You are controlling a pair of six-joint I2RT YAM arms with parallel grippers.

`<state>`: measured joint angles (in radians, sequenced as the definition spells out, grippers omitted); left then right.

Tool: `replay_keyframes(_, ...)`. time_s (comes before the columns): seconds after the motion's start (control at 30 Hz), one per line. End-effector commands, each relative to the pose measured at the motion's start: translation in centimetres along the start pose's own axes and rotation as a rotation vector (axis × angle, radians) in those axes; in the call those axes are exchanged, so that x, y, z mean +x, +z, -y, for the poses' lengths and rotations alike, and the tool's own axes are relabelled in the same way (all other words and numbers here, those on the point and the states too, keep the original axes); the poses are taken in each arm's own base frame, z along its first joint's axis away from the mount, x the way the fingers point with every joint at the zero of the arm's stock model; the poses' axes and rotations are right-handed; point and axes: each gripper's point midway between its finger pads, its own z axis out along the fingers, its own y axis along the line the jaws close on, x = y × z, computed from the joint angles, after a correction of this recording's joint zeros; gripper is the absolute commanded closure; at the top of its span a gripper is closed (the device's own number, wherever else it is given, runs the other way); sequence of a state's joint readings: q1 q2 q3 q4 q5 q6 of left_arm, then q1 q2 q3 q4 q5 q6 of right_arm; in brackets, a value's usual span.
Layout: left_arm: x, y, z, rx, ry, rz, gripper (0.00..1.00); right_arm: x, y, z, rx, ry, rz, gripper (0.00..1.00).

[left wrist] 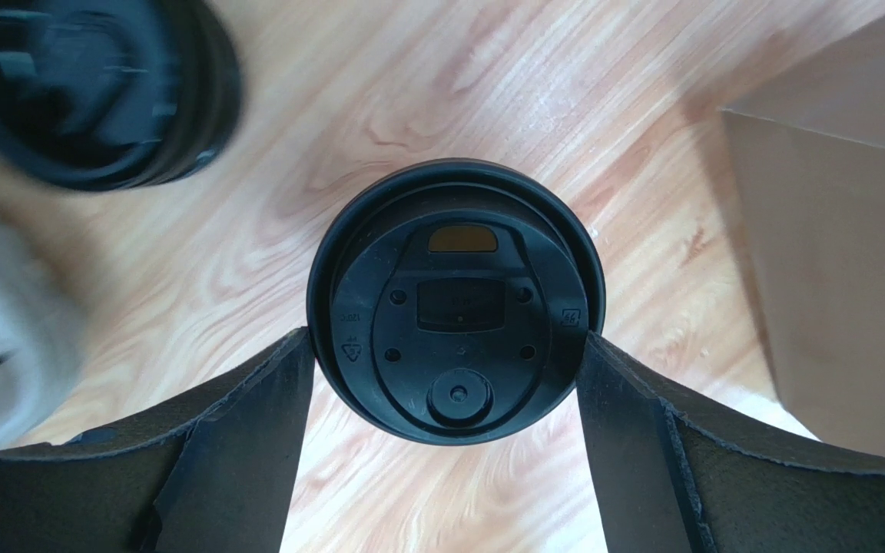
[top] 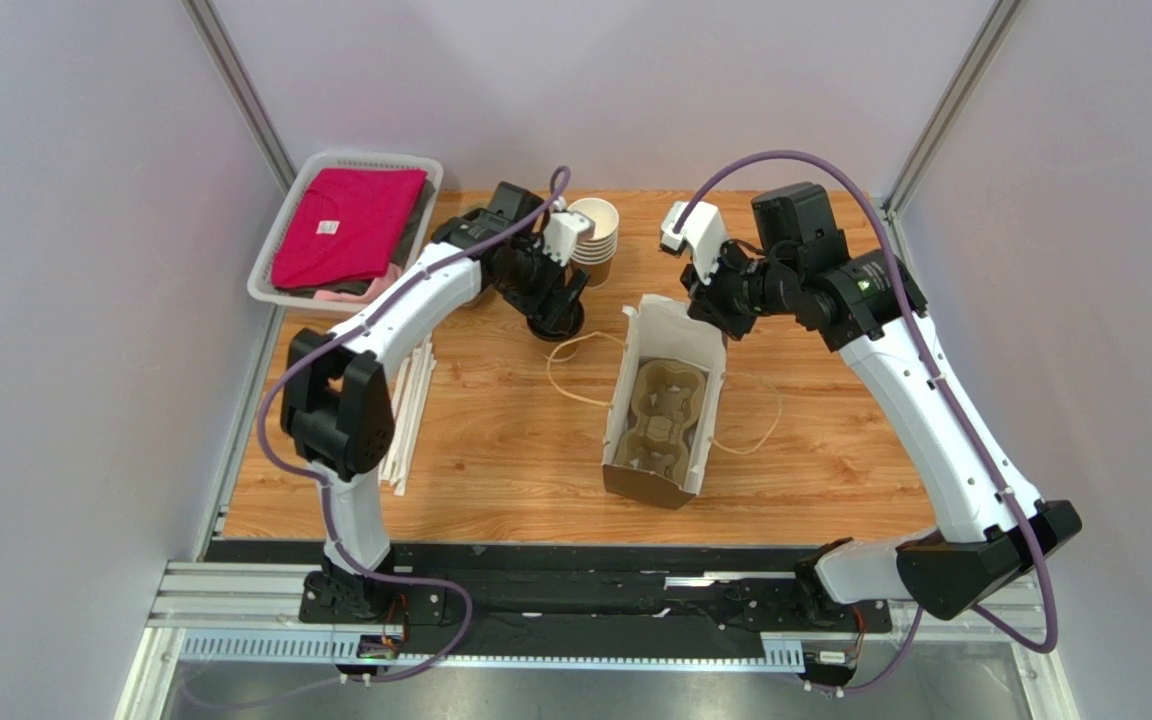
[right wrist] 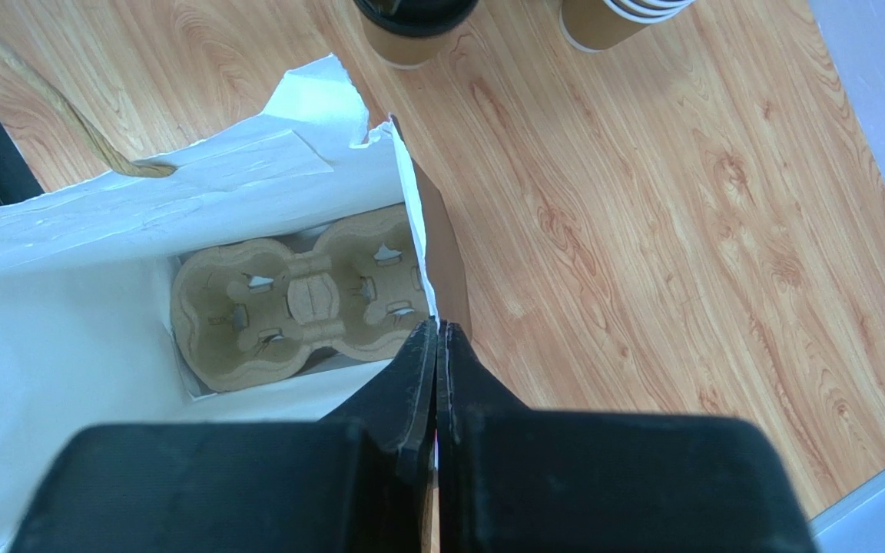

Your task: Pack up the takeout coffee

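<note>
The takeout coffee (left wrist: 455, 277), a kraft cup under a round black lid, fills the middle of the left wrist view. My left gripper (left wrist: 447, 340) has one finger against each side of the lid's rim, jaws wide around it. From above, this gripper (top: 552, 300) is at the back of the table, left of the bag. The brown paper bag (top: 668, 398) stands open, white inside, with a cardboard cup carrier (right wrist: 297, 294) at its bottom. My right gripper (right wrist: 437, 332) is shut on the bag's rim. The coffee (right wrist: 413, 29) also shows at the top of the right wrist view.
A stack of lidless cups (top: 593, 237) stands just behind the coffee. Loose black lids (left wrist: 89, 86) lie beside it. A white basket (top: 285, 222) with a pink cloth sits at the back left. The bag's twine handles (top: 575, 375) lie on the wood.
</note>
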<state>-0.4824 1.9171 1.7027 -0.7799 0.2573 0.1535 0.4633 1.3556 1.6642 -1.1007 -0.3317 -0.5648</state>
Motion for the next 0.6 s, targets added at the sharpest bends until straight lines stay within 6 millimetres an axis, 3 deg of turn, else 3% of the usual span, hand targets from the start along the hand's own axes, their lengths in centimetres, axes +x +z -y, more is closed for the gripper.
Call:
replay_keyframes(0.0, -4.7, -8.9, 0.2, -0.031, 0.044, 0.225, 0.33, -1.6, -1.1, 0.5, 0.044, -0.011, 0.078, 1.0)
replay_keyframes(0.07, -6.1, -11.7, 0.0, -0.035, 0.049, 0.292, 0.33, -1.7, -1.2, 0.4, 0.046, 0.002, 0.085, 1.0)
replay_keyframes(0.17, -8.4, -17.4, 0.4, -0.058, 0.102, 0.44, 0.33, -1.7, -1.2, 0.3, 0.047, 0.023, 0.086, 1.0)
replay_keyframes(0.2, -9.5, -20.5, 1.2, -0.074, 0.161, 0.522, 0.33, -1.8, -1.3, 0.3, 0.048, 0.026, 0.091, 1.0)
replay_keyframes(0.27, -10.6, -23.6, 3.4, -0.029, 0.246, 0.621, 0.33, -1.9, -1.4, 0.2, 0.048, 0.036, 0.095, 1.0)
replay_keyframes(0.3, -11.0, -26.1, 4.7, -0.023, 0.305, 0.684, 0.33, -1.9, -1.3, 0.2, 0.049, 0.043, 0.095, 1.0)
replay_keyframes(0.4, -10.8, -29.5, 9.0, 0.049, 0.462, 0.769, 0.33, -1.6, -1.3, 0.0, 0.041, 0.067, 0.093, 1.0)
replay_keyframes(0.43, -10.5, -29.9, 11.3, 0.097, 0.516, 0.784, 0.33, -1.6, -1.2, -0.1, 0.04, 0.07, 0.093, 1.0)
replay_keyframes(0.57, -8.3, -31.1, 16.6, 0.184, 0.736, 0.824, 0.33, -1.2, -0.9, -0.4, 0.032, 0.096, 0.092, 1.0)
